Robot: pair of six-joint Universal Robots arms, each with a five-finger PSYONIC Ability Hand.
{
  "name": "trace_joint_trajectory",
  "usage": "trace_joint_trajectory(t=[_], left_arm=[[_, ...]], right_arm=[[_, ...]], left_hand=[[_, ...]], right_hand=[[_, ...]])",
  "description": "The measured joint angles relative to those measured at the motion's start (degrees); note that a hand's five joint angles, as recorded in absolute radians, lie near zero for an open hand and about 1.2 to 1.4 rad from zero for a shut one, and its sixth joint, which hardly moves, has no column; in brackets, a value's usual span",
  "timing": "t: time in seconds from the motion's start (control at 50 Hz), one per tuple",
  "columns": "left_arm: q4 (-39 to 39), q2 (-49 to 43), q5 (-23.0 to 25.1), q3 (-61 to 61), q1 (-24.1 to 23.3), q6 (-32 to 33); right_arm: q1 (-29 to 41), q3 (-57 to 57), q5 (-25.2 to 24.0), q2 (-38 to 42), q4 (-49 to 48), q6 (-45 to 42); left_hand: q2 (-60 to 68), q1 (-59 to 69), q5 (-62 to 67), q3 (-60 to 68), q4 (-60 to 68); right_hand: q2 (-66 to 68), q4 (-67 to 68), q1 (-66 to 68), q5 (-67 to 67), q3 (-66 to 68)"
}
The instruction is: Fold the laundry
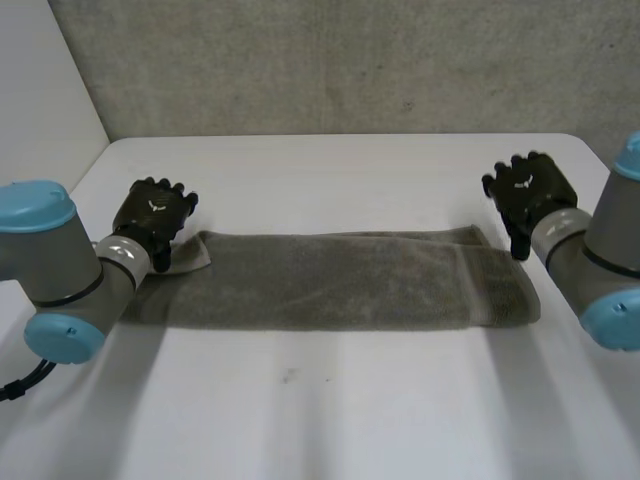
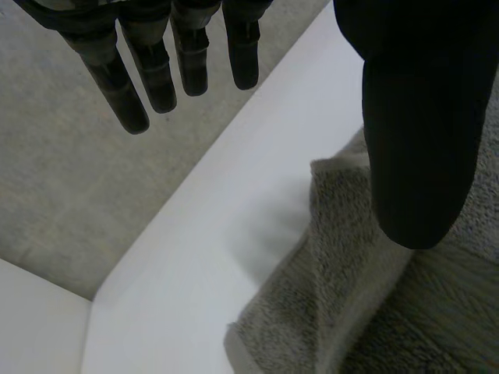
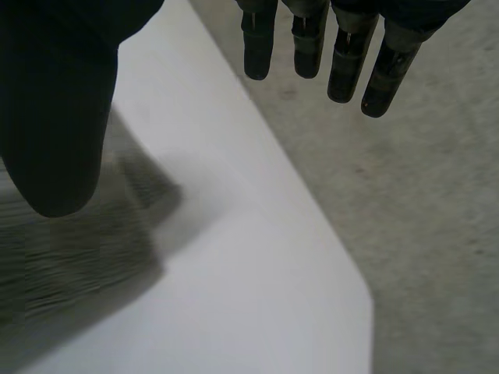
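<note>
— Two ends left to grab? From the head view, the towel [image 1: 330, 282] lies as a long folded strip across the table's [image 1: 330, 410] middle.
— Left wrist: left hand [image 2: 421, 140] spread, empty, above a corner. Right wrist: right hand [image 3: 54, 117] likewise, seemingly over the other end. Next, pinch both.

Grey-brown towel [image 1: 330, 280]; white table [image 1: 350, 410]; mottled grey wall [image 1: 350, 60].

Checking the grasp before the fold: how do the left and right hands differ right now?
The left hand hangs over the towel's far left corner, which is turned over; the right hand sits beside the far right corner, which lies flat. Both are open and hold nothing.
</note>
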Motion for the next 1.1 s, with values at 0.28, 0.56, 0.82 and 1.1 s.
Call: trace_joint_trajectory(t=[0.28,0.56,0.82,1.1], left_arm=[[-0.4,-7.3,0.4,5.1,2.9,0.0],[0.5,-13.7,-2.7,11.9,6.4,-0.1],[1.2,-10.9,-9.8,10.2,8.6,-4.0],[1.0,-4.2,-8.8,5.2,7.4,-10.0]], right_arm=[[-3.0,15.7,-8.0,-6.8,3.8,8.2],[-4.2,20.3,-10.7,-7.2,0.4,11.6],[-5.9,21.0,-10.7,-7.2,-2.3,11.6],[-7.3,21.5,-11.0,-6.9,-2.6,11.2]], left_hand=[[0.0,0.0,-0.1,0.0,0.0],[2.1,1.4,1.3,2.0,2.2],[2.3,1.5,2.4,2.2,2.4],[2.2,1.4,2.2,2.1,2.2]], right_hand=[[0.0,0.0,0.0,0.0,0.0],[0.0,0.0,0.0,-0.1,0.0],[0.0,0.0,0.0,-0.1,0.0],[0.0,0.0,0.0,-0.1,0.0]])
